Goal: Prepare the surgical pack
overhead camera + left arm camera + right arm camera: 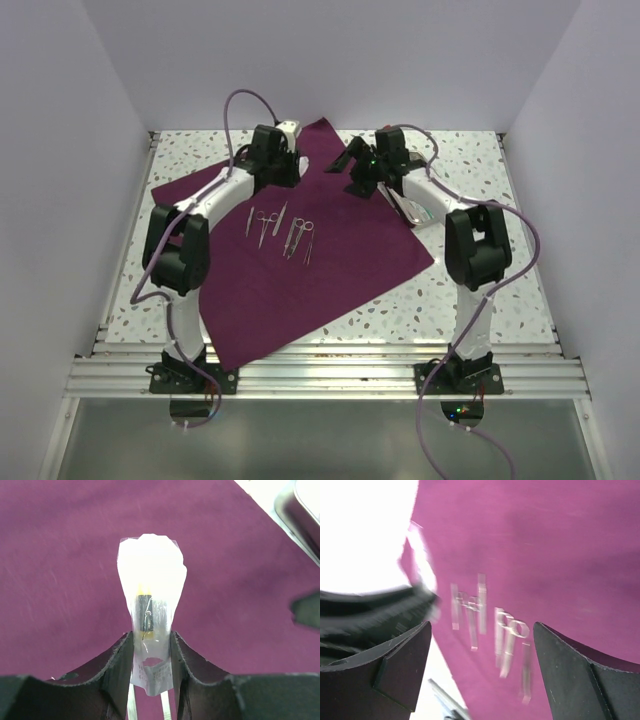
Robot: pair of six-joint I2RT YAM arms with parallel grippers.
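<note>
The surgical pack (330, 260) lies spread out as a large purple sheet on the speckled table; it fills the left wrist view (60, 580) and most of the right wrist view (560, 545). Several steel instruments (283, 230) lie in a row at its middle, blurred in the right wrist view (505, 630). Over the drape's far corner, my left gripper (287, 142) (152, 650) is shut on a clear-and-white sealed packet (150, 575) with a small dark, yellow-banded item inside. My right gripper (350, 165) (480, 665) hangs open above the drape with nothing between its fingers.
A shiny steel tray (412, 208) (300, 505) sits at the drape's right edge, partly under the right arm. White walls close in the table on three sides. Speckled tabletop (480, 160) shows around the drape.
</note>
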